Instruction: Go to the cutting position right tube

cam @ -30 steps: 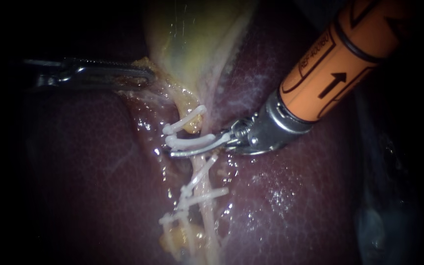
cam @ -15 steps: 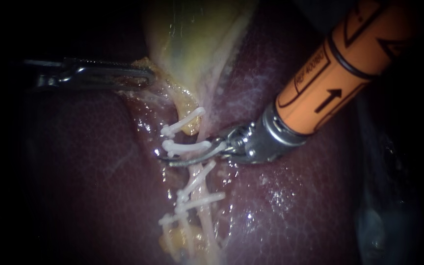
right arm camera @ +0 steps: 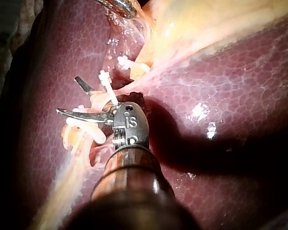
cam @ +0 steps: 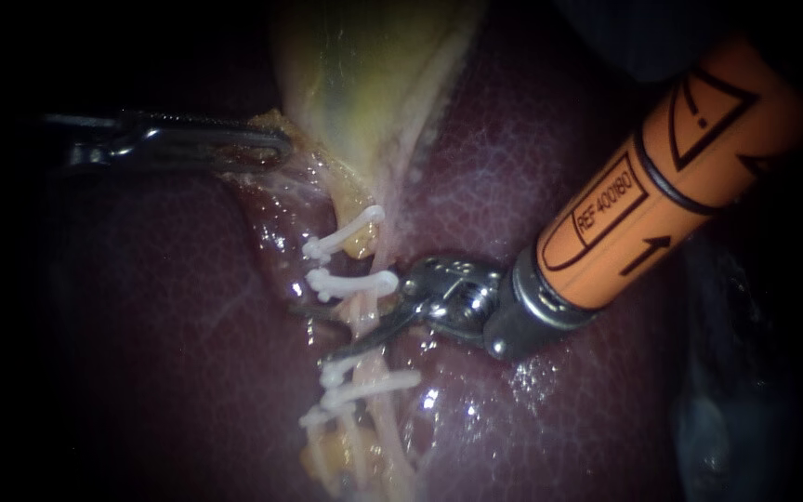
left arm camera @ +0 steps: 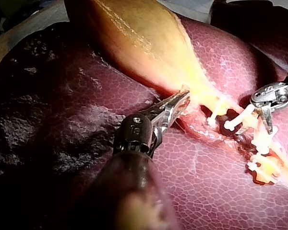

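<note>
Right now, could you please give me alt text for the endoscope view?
My right instrument holds open jaws astride a pale tube between white clips on the liver; my left instrument, jaws shut, grips the edge of the gallbladder.

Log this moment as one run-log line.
left instrument: jaws shut on gallbladder | right instrument: jaws open at tube between clips

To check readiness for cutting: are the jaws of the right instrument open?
Yes: in the right wrist view the right instrument shows a wide gap between its two jaws.
</note>
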Tool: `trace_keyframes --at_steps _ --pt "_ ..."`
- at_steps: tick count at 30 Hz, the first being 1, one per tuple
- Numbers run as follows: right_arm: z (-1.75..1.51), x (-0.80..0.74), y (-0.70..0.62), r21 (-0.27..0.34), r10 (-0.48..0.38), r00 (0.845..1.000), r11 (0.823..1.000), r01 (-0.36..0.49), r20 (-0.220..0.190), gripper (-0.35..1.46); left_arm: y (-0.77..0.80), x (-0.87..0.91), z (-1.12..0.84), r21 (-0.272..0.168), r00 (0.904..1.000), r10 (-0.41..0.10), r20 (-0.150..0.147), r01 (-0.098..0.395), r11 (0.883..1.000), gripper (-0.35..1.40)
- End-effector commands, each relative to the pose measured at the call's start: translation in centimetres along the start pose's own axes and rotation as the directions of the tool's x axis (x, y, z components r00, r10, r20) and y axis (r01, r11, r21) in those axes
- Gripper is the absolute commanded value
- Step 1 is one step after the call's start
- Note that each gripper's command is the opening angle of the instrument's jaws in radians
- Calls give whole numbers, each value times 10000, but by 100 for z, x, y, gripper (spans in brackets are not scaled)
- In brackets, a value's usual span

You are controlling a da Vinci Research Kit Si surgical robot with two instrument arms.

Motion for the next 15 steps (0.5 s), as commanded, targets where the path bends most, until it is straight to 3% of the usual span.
trace_keyframes --at_steps 1,15 --pt "-1 0 0 -5 -1 10000 10000 1 1 104 0 0 0 1 10000 2 0 -2 10000 -35" --pt "-1 0 1 -8 -61 10000 10000 61 1 105 0 0 0 -1 10000 3 1 -3 10000 -35"
